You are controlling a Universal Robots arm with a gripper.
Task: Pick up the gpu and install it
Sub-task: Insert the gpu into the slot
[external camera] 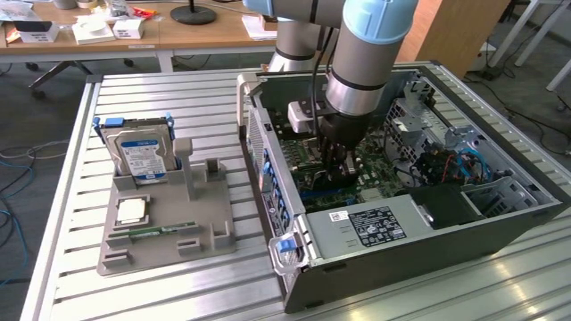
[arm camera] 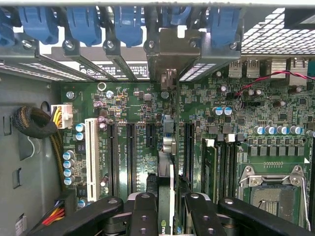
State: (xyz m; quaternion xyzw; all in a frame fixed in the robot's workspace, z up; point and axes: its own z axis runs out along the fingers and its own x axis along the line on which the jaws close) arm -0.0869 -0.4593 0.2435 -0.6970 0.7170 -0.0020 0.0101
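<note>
From the exterior view, the robot arm (external camera: 357, 60) reaches down into the open computer case (external camera: 402, 194) lying on the slatted tabletop (external camera: 178, 287), and its claw (external camera: 341, 175) hangs low over the green motherboard (external camera: 375, 175). Off to the exterior view's left sits a grey holder (external camera: 165, 224) with a hard drive (external camera: 138, 150) standing upright in it. From the wrist view, the claw (arm camera: 167, 216) pinches the graphics card (arm camera: 166, 184) between its black fingers (arm camera: 142, 216); the card is seen edge-on, standing upright over the motherboard (arm camera: 147, 132) among the long black slots (arm camera: 131, 157), its far end reaching toward the metal bracket (arm camera: 170, 54) at the case's rear wall under the blue clips (arm camera: 83, 22). Whether it is seated fully I cannot tell.
</note>
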